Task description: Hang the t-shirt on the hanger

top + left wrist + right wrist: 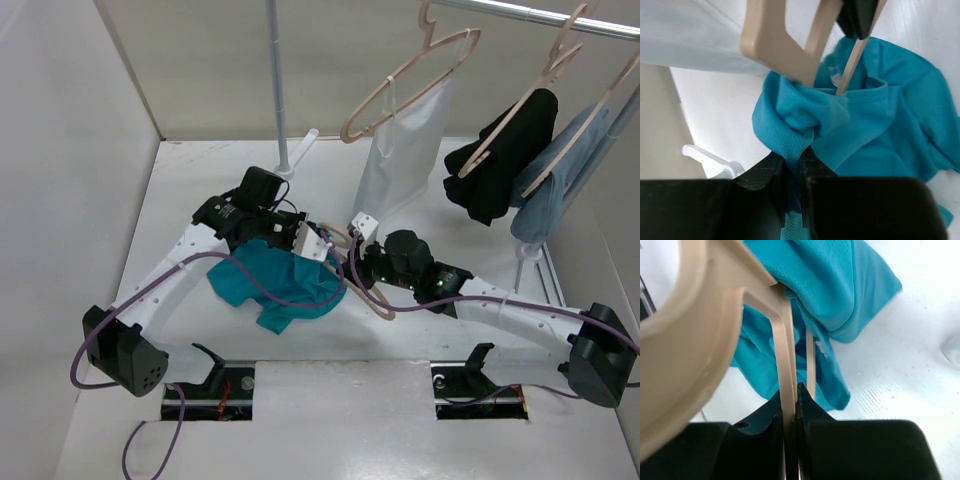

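The left gripper (792, 161) is at the top right edge of the t-shirt (272, 285). Its jaws are pressed together on a bunched fold of the teal cloth, right next to the neck hole. The t-shirt lies in a crumpled heap on the white table (180, 200), between the two arms.

The tan hanger (378, 303) is just right of the t-shirt. One thin stick of it seems to poke in at the neck hole, but I cannot tell how far it goes.

The right gripper (790, 392) is also just right of the t-shirt. Its jaws pinch a thin bar of the hanger tight.

Far up and to the right of the t-shirt hang a white top (400, 150), a black top (505, 165) and a blue top (560, 195).

I think the t-shirt is very light, soft and floppy. It looks like thin cloth with tiny holes, so it will sag and fold wherever nothing holds it up. It could slide off the smooth hanger.

The best place to hold it is the edge of the neck or the shoulder seam, where the cloth is thicker. Grab just one layer there, so the hole stays open for the hanger. The hanger is hard and stiff, so the cloth has to do all the bending.
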You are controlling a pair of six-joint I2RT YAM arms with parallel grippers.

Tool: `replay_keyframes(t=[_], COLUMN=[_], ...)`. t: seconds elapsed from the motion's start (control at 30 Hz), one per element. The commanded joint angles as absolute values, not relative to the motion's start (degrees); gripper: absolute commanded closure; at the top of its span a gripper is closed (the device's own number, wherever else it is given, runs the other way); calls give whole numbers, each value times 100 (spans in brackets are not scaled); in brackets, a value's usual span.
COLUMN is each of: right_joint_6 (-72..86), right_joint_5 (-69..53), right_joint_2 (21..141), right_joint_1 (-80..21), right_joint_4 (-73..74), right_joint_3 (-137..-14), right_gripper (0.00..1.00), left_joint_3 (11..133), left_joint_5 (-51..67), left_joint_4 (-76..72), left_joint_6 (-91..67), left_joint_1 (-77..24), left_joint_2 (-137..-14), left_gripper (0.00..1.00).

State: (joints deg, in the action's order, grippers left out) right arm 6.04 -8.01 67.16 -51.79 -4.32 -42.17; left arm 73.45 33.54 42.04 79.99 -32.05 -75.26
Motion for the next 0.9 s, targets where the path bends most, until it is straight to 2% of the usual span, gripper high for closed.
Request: replay_keyframes(t=[0.0,0.3,0.4,0.43,0.47,0.53,0.63,0.8,0.87], right_joint_6=[475,475,326,325,238,176,114,114,114], right_joint_5=[-826,-826,-878,-879,-879,-932,-1002,-1055,-1055], right_joint_2=[6627,6627,6627,6627,6627,6627,6574,6434,6373], right_joint_1=[-5186,-5186,-5186,-5186,-5186,-5186,-5186,-5186,-5186], right_joint_4=[-1204,-1204,-1204,-1204,-1204,-1204,-1204,-1204,-1204], right_joint_3=[-4579,-4632,-4632,-4632,-4632,-4632,-4632,-4632,-4632], right_gripper=[100,100,100,100,100,100,100,100,100], left_joint_3=[7330,6926,6803,6803,6751,6750,6750,6750,6750], left_joint_5=[3551,3384,3664,3839,3910,4025,4025,3718,3666], left_joint_4=[4430,4167,4271,4411,4482,4614,4745,4930,4931], left_joint_6=[7787,7076,7014,7092,7188,7250,7251,7584,7646], left_joint_1=[-3217,-3217,-3217,-3217,-3217,-3217,-3217,-3146,-3146], left_joint_2=[-7498,-6989,-6856,-6855,-6855,-6908,-7092,-7409,-7409], left_gripper=[100,100,100,94,82,68,61,59,65])
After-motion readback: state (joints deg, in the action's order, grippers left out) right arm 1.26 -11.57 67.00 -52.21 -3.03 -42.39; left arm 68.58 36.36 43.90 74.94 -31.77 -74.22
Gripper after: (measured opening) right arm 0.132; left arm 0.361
